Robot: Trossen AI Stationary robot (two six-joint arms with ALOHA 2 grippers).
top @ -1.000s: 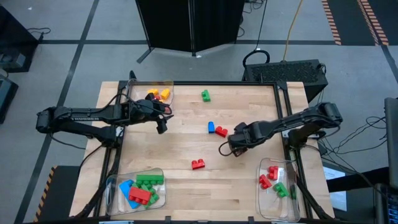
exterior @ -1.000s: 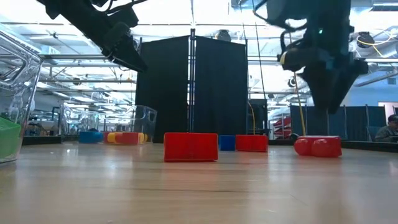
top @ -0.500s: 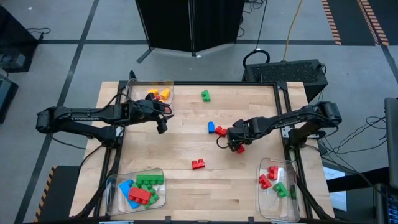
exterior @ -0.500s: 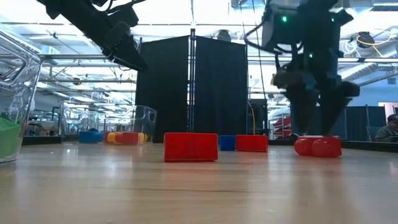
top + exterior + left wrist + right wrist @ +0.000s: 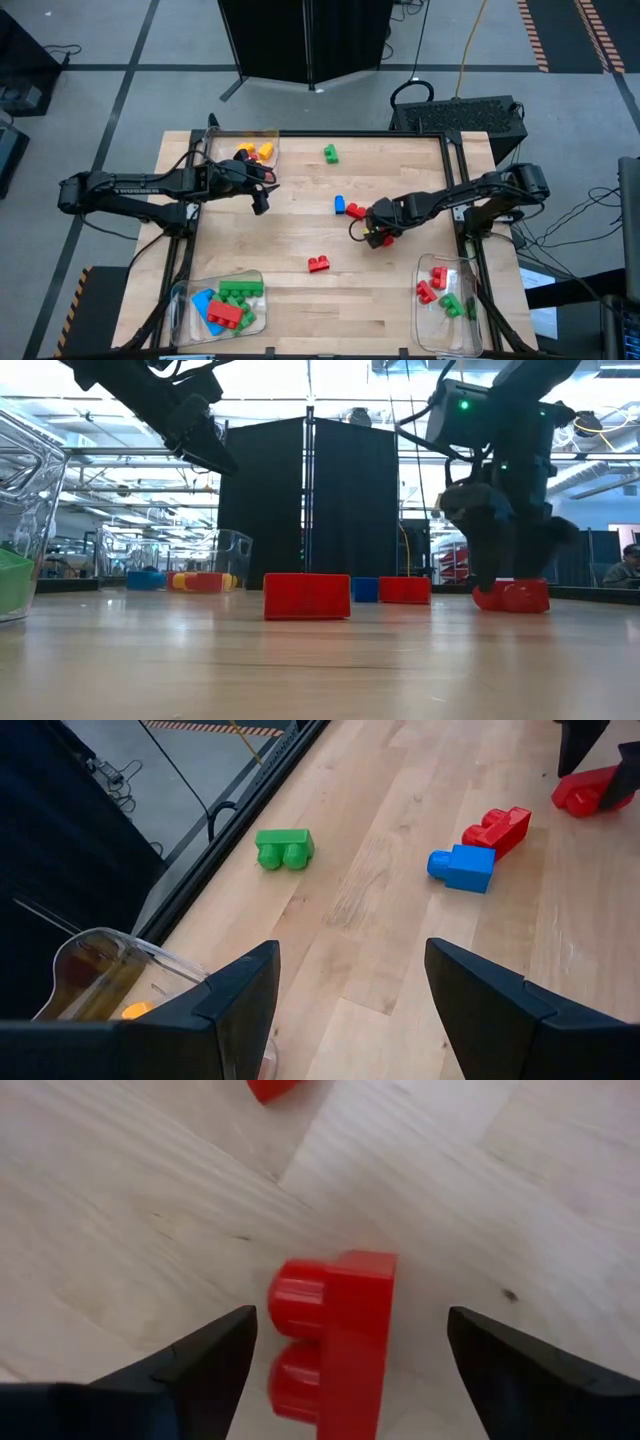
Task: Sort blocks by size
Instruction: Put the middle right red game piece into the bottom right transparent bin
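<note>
Red, a small block (image 5: 335, 1335) lies on the wooden table (image 5: 300, 300) between the spread fingers of the right gripper (image 5: 380, 236), while the left gripper (image 5: 262, 203) hovers empty and parted near the orange-filled tray (image 5: 270, 140).

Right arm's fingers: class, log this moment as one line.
right gripper: fingers open, astride red studded plastic brick | not gripped | left gripper: open, empty, near clear orange-brick tray

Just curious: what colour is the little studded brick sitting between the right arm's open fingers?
Red. The small studded plastic brick shows best in the right wrist view.
</note>
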